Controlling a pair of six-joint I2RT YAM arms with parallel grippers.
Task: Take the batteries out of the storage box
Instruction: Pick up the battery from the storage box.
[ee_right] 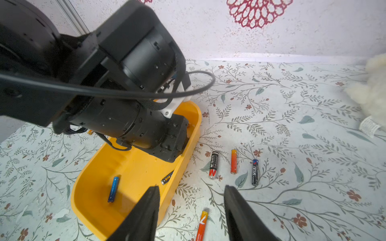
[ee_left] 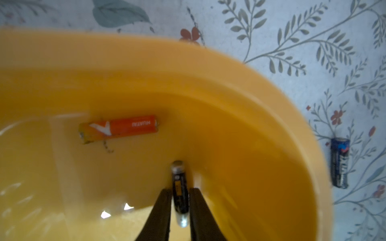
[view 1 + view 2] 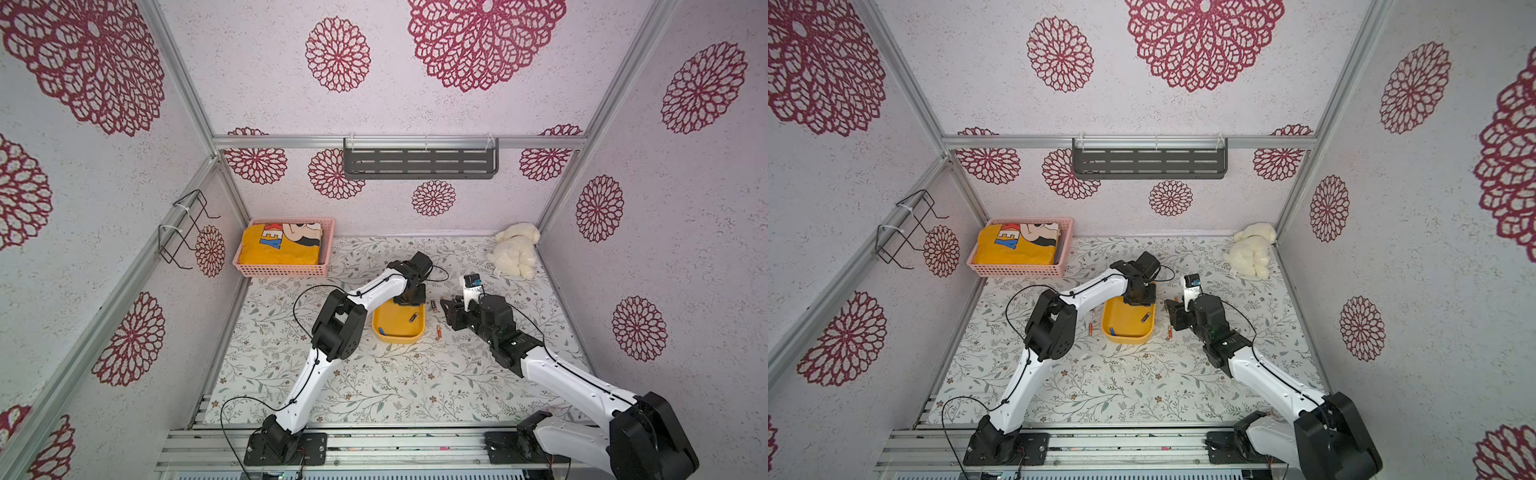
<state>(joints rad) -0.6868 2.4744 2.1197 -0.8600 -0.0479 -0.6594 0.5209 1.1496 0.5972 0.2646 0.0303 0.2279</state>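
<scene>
Left gripper (image 2: pixel 180 191) down in the yellow box (image 2: pixel 250 104), jaws pinched on a black battery (image 2: pixel 178 177). Right gripper (image 1: pixel 191 188) hovers alongside, jaws apart, empty. Orange battery (image 2: pixel 118 129) and blue battery (image 1: pixel 113 188) lie inside.

The box (image 3: pixel 398 338) sits at the middle of the worktop (image 3: pixel 374 386) with batteries (image 1: pixel 113 188) in it; others lie just right of it, one just left. Basket (image 3: pixel 286 270) in the back left corner, toy (image 3: pixel 513 249) in the back right.

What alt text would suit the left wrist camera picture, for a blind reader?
The left gripper pinches a black battery inside a yellow tray. An orange battery lies on the tray floor; a dark blue battery lies outside on the flowered table.
</scene>
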